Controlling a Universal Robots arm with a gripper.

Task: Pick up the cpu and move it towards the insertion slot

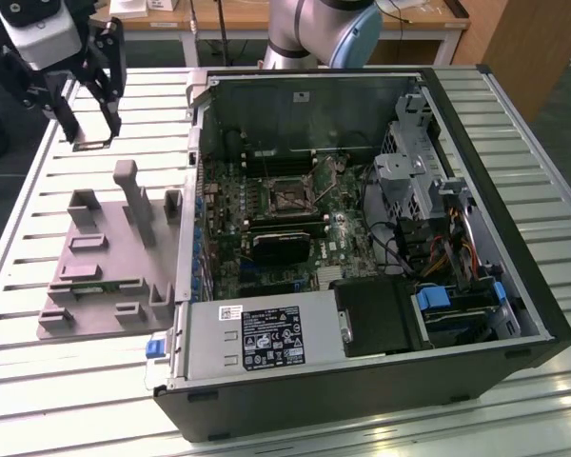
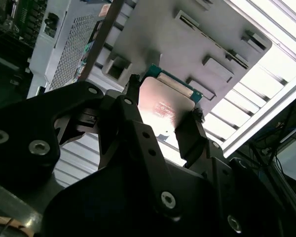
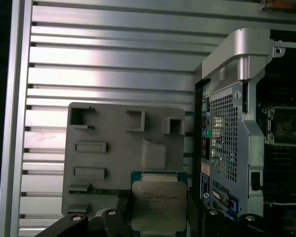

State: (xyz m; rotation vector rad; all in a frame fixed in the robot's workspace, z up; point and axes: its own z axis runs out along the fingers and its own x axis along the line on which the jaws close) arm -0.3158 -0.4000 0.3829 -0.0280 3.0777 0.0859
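Silver slatted metal forms the surface (image 1: 57,400), and wooden desks stand in the background behind it. The jaws are clenched on the cpu (image 3: 158,205), its edges pinched between two black fingers (image 2: 190,131), one on either side. In the second wrist view its shiny top (image 2: 163,106) catches a pinkish reflection and a blue-green rim shows along its far edge. The chip hangs in the air, clear of everything under it.

Beneath the jaws lies a grey fixture plate (image 1: 105,276) with raised blocks and shallow pockets; the first wrist view shows it directly under the held chip. Well off to one side of the jaws, toward the exterior view's right, sits an open black computer case (image 1: 362,400) lying on its side. Inside it, the insertion slot (image 1: 290,195) sits on the green motherboard (image 1: 228,238), its silvery frame around a dark centre, well apart from the jaws. A silver power supply (image 1: 257,338) fills the case's near edge.
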